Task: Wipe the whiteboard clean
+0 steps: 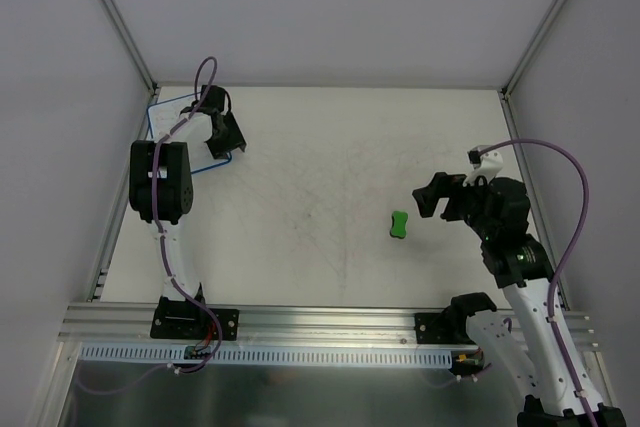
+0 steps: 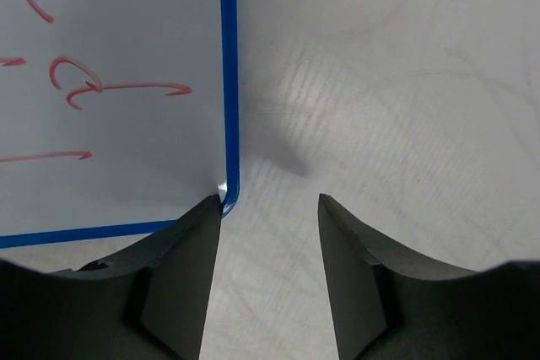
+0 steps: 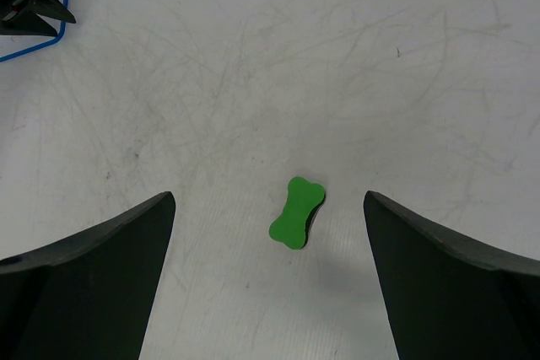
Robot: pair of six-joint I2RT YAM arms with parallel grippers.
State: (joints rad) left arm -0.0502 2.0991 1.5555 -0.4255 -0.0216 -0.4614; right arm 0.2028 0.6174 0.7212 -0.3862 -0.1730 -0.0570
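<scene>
Handling of the whiteboard (image 2: 118, 124) is judged to be easy but fiddly. It is seen as a thin, flat, stiff panel with a blue border, probably light, and its glossy face is likely to slide on the desk (image 1: 320, 147) when rubbed. Because it lies flat, little edge is offered for a pinch. It would best be steadied at a rim or corner, pressed down rather than lifted, with the written face left uncovered. Red marks (image 2: 110, 86) are seen in rows across that face, so nothing is judged erased yet.

The board is located at the far left of the desk. The left arm is folded up and over it, wrist pitched downward, so that the left end effector (image 2: 270, 200) is held low at the board's rounded corner. Its fingers are seen moderately apart with only bare desk between them; one fingertip is placed right at the corner, though contact cannot be confirmed, and nothing is gripped.

The green eraser (image 1: 399, 224) is found well apart from the board, right of centre. The right arm is bent toward it, with the right end effector (image 1: 430, 199) spread wide, empty, and aimed at the eraser.
</scene>
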